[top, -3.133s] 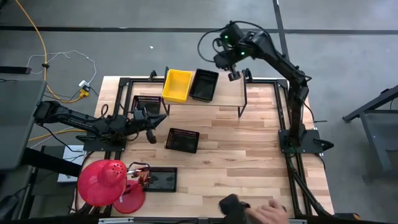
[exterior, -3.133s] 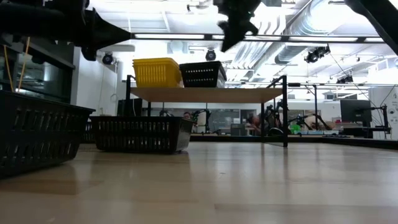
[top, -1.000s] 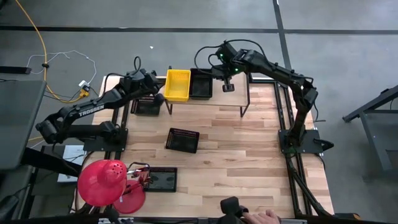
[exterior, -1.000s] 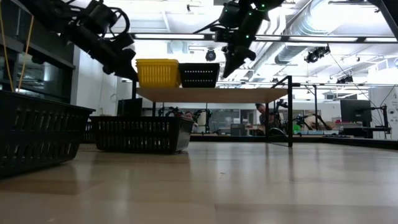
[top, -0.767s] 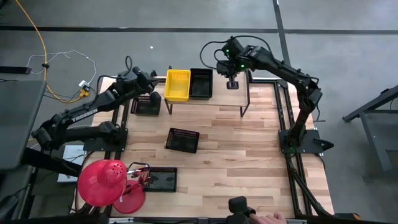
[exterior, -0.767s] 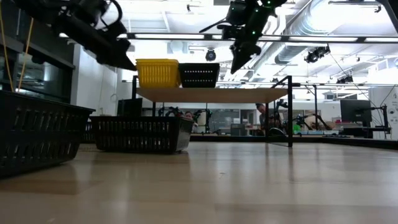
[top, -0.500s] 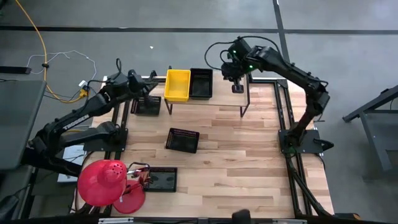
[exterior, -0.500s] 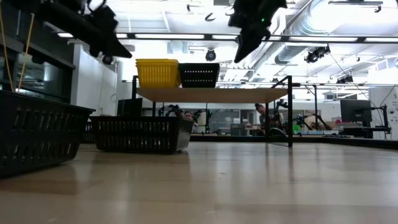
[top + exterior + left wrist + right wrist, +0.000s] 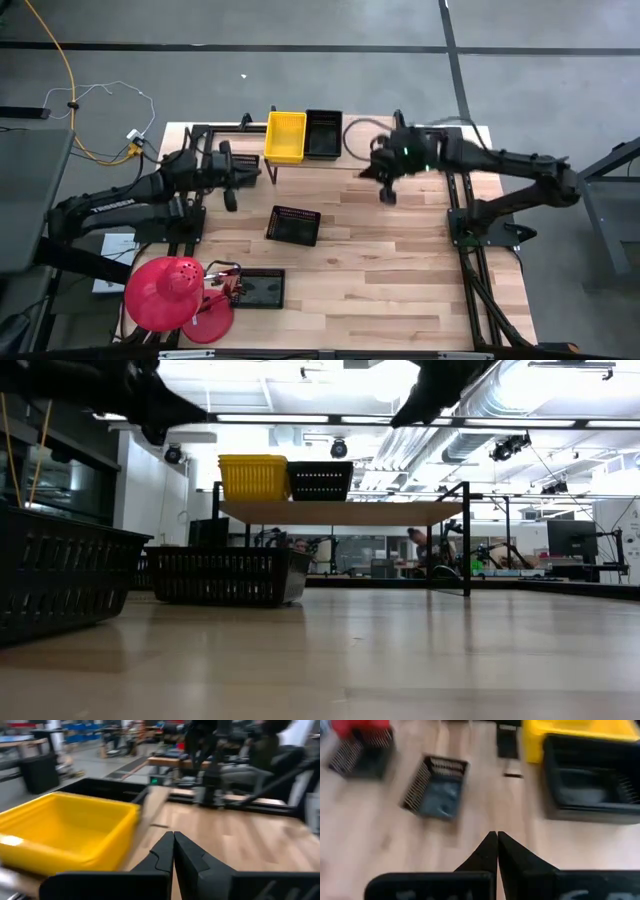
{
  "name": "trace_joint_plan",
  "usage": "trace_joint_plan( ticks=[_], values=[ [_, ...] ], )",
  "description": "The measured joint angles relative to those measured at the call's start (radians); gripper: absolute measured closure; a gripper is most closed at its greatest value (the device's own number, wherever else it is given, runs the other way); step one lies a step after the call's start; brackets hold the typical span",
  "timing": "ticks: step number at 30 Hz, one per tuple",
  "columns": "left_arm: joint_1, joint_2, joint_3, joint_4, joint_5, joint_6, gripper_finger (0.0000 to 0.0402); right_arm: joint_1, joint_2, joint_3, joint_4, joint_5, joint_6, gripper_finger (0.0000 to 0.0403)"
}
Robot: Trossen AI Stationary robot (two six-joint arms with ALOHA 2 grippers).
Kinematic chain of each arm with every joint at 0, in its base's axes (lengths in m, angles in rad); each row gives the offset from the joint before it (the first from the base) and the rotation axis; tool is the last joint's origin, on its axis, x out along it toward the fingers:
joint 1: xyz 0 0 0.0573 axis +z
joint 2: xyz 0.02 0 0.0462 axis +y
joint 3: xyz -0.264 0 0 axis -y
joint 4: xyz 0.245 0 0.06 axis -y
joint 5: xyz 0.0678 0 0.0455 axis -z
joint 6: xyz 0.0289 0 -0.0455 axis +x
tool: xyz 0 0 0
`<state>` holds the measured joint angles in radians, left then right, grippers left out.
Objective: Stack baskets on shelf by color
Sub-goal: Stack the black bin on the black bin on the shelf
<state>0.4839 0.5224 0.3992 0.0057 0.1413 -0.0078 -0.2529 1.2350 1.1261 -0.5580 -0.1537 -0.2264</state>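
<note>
- Your shelf (image 9: 345, 163) carries two baskets on its left end: the yellow basket (image 9: 285, 137) outermost, the black basket (image 9: 323, 135) touching it on the inner side.
- On the surface (image 9: 400, 270) in front of the shelf you have a second black basket (image 9: 294, 225); a third black basket (image 9: 263, 289) lies farther out, beside the red dome (image 9: 160, 293).
- Your left tool (image 9: 229, 196) hangs off the shelf's left end, fingers pressed together, holding nothing.
- Your right tool (image 9: 386, 194) hangs over the table just in front of the shelf's right part, fingers likewise together and empty.
</note>
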Motion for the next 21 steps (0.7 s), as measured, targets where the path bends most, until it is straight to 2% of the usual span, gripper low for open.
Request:
trace_joint_plan(
  ticks=[5,10,14,16,21],
  values=[
    [-0.135,-0.028,0.000,0.000,0.000,0.021,0.0402,0.233,-0.001,-0.094,0.160,0.160,0.385,0.0403],
    [-0.252,-0.046,-0.001,-0.019,0.000,0.063,0.0401,0.437,0.097,-0.071,0.176,0.403,0.768,0.0403],
    [-0.323,-0.046,-0.001,-0.040,-0.001,0.064,0.0402,0.523,0.213,-0.024,0.178,0.495,1.037,0.0403],
    [-0.349,-0.046,-0.001,-0.039,-0.003,0.063,0.0402,0.544,0.273,-0.004,0.183,0.494,1.086,0.0403],
    [-0.394,-0.046,-0.001,-0.028,-0.003,0.058,0.0402,0.557,0.407,0.009,0.328,0.507,1.051,0.0403]
  ],
)
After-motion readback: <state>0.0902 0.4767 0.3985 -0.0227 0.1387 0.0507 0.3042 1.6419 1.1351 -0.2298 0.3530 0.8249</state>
